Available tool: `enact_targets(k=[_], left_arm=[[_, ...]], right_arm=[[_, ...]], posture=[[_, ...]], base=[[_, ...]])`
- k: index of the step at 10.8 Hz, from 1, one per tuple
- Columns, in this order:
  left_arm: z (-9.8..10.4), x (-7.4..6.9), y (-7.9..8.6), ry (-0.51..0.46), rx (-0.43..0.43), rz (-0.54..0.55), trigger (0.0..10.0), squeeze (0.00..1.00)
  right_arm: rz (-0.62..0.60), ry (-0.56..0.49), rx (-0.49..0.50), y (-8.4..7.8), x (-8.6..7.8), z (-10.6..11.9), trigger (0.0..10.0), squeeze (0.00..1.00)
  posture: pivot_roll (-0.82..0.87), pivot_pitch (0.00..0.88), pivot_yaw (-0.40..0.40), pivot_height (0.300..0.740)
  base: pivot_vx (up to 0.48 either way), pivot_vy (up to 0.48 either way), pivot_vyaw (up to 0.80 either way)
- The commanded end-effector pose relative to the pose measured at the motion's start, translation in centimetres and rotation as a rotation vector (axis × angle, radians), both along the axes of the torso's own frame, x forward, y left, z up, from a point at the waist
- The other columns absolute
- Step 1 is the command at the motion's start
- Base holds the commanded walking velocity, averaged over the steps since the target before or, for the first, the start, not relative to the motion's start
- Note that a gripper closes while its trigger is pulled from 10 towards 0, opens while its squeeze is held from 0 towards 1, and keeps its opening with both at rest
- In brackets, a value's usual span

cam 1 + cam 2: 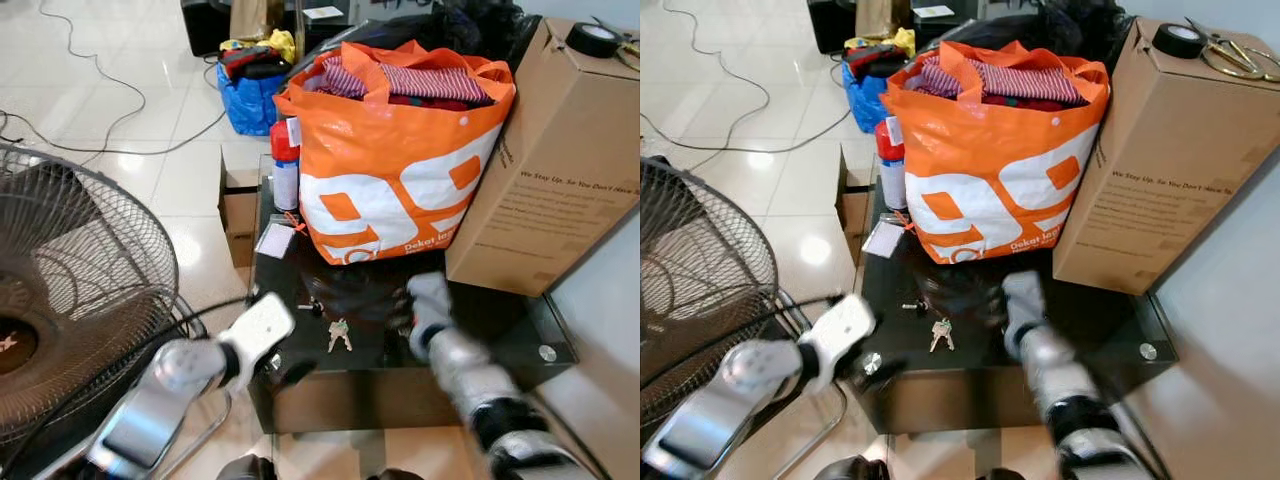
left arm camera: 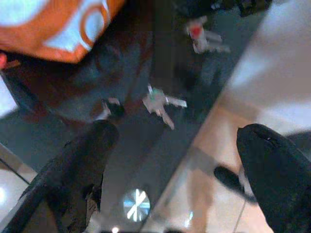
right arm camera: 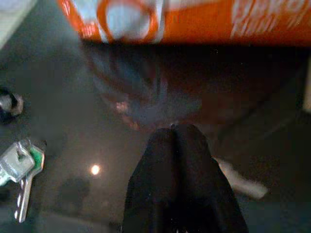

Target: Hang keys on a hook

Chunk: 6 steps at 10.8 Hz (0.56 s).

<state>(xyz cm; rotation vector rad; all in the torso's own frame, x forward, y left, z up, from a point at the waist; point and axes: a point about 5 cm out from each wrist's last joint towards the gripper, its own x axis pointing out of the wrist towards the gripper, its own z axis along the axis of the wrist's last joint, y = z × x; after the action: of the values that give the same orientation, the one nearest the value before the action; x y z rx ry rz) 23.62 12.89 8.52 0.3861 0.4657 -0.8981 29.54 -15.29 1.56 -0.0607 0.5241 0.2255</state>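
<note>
Both grippers hang over the front of the black glass table [image 1: 520, 340]. Left gripper [image 2: 180, 160] has its fingers spread wide, holding nothing, above the near edge. Right gripper [image 3: 180, 160] is pinched together on nothing, low over the glass before the orange bag [image 1: 400, 170]. Between them the keys [image 1: 339, 335] lie flat on the tabletop, untouched.

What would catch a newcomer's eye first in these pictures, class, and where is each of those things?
The big orange shopping bag, stuffed with striped clothes, stands at the back of the dark glass table, beside a tall cardboard box. A small bunch of keys lies near the table's front edge, between the left gripper, fingers spread wide, and the right gripper, fingers together. A large fan looms on the robot's left.
</note>
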Motion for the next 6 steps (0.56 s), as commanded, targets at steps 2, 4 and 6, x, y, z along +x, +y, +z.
enact_targets(k=[2,4,6], left_arm=[[0.4,0.8,0.1,-0.023,-0.036,0.043,10.0,0.23],[0.1,1.4,0.3,-0.04,-0.038,0.064,10.0,0.22],[-0.2,2.6,0.2,-0.056,-0.051,0.113,10.0,0.21]], right_arm=[[-0.004,-0.055,0.025,-1.6,-0.7,1.7,0.0,0.0],[-0.069,-0.08,0.003,-2.6,-1.4,2.5,10.0,0.0],[-0.086,-0.08,0.046,-2.1,-2.6,3.1,10.0,1.0]], posture=[[-0.09,0.0,0.011,0.74],[-0.11,0.0,0.031,0.74],[-0.17,0.0,0.088,0.74]], base=[[0.0,0.0,0.0],[0.0,0.0,0.0],[0.0,0.0,0.0]])
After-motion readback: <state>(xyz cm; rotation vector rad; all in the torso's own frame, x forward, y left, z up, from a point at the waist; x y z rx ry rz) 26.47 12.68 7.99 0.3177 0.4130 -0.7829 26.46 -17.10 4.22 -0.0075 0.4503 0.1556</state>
